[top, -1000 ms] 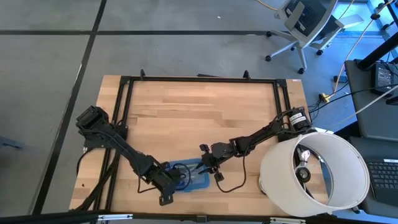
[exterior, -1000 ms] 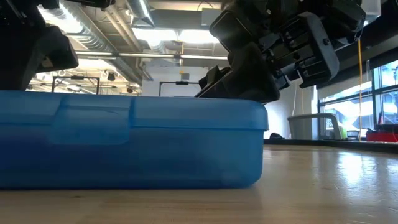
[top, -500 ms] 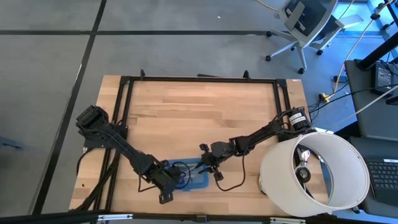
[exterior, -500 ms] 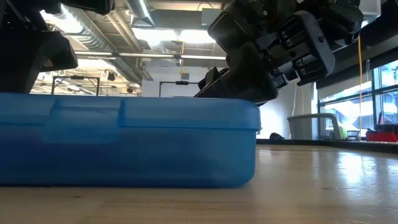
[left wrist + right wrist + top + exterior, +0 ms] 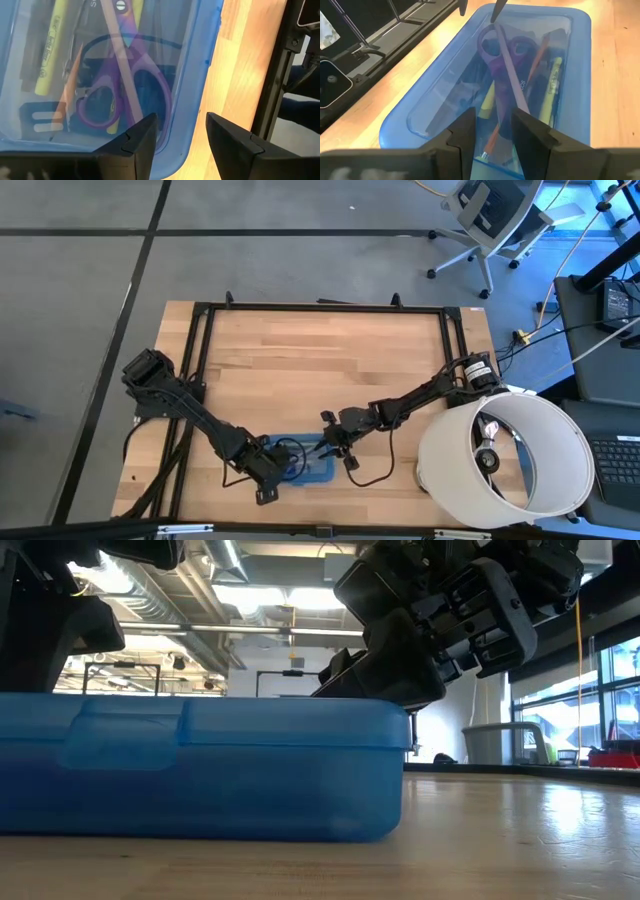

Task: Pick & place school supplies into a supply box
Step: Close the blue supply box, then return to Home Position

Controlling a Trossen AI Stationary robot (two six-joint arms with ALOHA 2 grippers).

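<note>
The supply box (image 5: 312, 466), a flat translucent blue case, lies shut on the table near its front edge. Through the lid I see the school supplies: purple scissors (image 5: 145, 85), a pale stick (image 5: 510, 80), a yellow marker (image 5: 47, 50) and an orange pencil (image 5: 540, 55). My left gripper (image 5: 182, 137) is open at the box's left end and points steeply down, its fingers astride the rim (image 5: 192, 100). My right gripper (image 5: 494, 137) is open above the box's right end and slants down toward the lid (image 5: 520, 30). My left gripper has one finger (image 5: 140, 145) over the lid and the other (image 5: 230, 145) outside the box's front long wall near its left end, coming from above. The fingertips show in its wrist view, but I cannot tell whether they touch the box. My right gripper stands just over the lid at the box's right end (image 5: 395, 710), and I cannot tell whether it touches.
A large white drum (image 5: 505, 455) stands at the table's right front corner. A black frame (image 5: 320, 307) runs round the tabletop. A dark cable (image 5: 375, 478) loops on the wood right of the box. Bare wood (image 5: 320, 370) fills the far half.
The shut box has slid a little along the table toward its left edge, staying flat. Both arms have stayed where they were.
</note>
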